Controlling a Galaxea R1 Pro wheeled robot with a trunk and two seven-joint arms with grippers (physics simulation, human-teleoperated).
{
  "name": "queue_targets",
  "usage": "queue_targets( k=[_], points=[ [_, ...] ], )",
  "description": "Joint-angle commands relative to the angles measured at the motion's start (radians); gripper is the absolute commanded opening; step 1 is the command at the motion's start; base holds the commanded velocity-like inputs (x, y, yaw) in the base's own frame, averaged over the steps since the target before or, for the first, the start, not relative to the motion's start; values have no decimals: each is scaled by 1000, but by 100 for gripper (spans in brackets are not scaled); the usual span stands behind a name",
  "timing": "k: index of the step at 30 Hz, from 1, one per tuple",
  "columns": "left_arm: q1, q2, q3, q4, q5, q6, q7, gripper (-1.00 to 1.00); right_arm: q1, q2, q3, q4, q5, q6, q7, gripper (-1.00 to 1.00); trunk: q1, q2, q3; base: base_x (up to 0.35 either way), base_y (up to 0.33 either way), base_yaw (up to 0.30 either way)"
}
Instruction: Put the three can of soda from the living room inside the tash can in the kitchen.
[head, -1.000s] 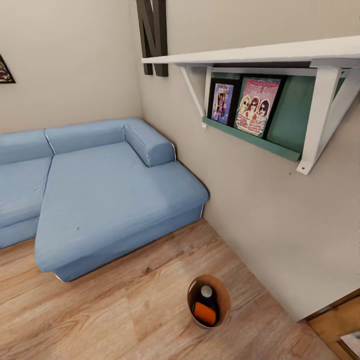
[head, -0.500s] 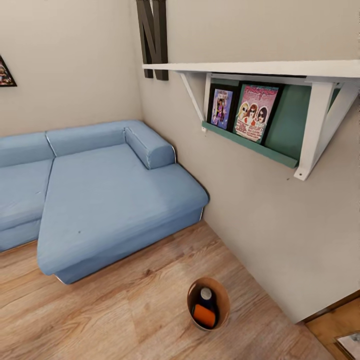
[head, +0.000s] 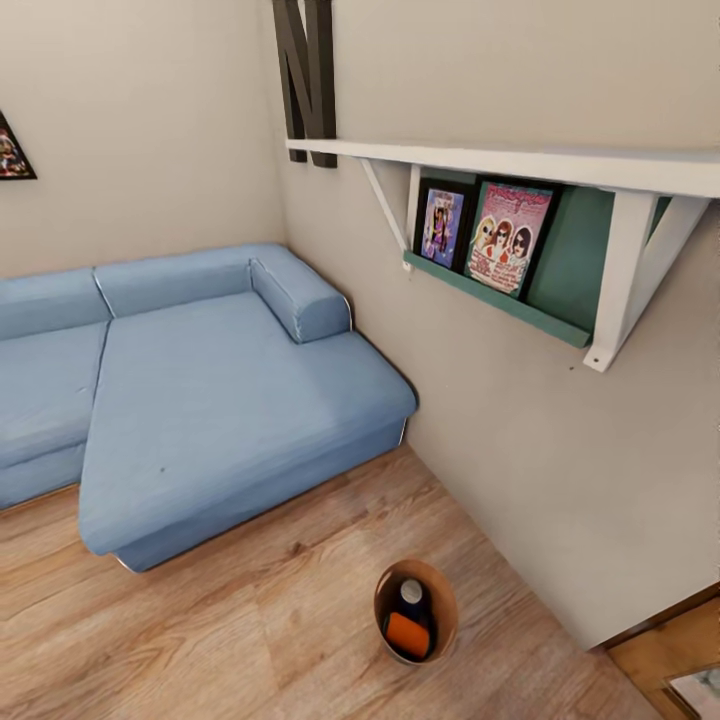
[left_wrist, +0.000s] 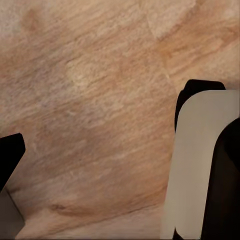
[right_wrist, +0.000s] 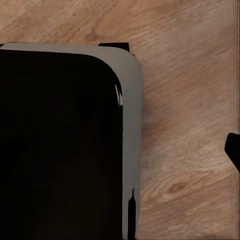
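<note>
The trash can (head: 446, 604) stands on the wood plank floor near the wall, copper-brown inside. Within it lies an orange soda can (head: 408, 634), and a dark blue soda can (head: 411, 598) shows its silver top behind it. A second orange can is hidden. In the left wrist view a dark fingertip (left_wrist: 10, 157) sits at the picture's edge over bare floor. Another dark fingertip (right_wrist: 233, 150) shows at the edge of the right wrist view. Nothing lies between the fingers of either gripper.
A blue L-shaped sofa (head: 200, 390) fills the corner, left of the bin. A white wall shelf (head: 560, 170) with framed pictures juts out above the bin. A big dark "N" (head: 307, 70) hangs on the wall. Grey-and-black robot body parts (right_wrist: 65, 145) cover part of the wrist views.
The whole head picture has shifted: shelf, sofa and bin sit slightly lower in it, so the camera has moved. The bin and its cans have stayed put.
</note>
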Motion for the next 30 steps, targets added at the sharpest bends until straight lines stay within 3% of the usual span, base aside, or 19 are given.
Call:
queue_targets(
  k=[1,6,9,16,24,30],
  points=[
    [0,0,-1,0,0,4,0,100,0,0,0,4,0,-1,-5,100,-4,7,3,0,0,0],
    [0,0,-7,2,-1,14,1,100,-1,0,0,28,1,-3,-16,100,-23,42,19,0,0,0],
    [0,-1,-29,2,-1,16,2,100,-1,0,-1,37,1,-5,-20,100,-35,63,28,0,0,0],
    [0,-7,-115,3,-2,18,2,100,-1,-2,-23,43,1,-6,-22,100,-61,112,50,0,0,0],
    [0,-8,-129,3,-2,18,1,100,-1,-8,-37,44,1,-8,-22,100,-92,168,75,0,0,0],
    [0,-8,-132,3,-2,17,0,100,-1,-21,-40,57,0,-56,-22,100,-115,210,94,0,0,0]
  ],
)
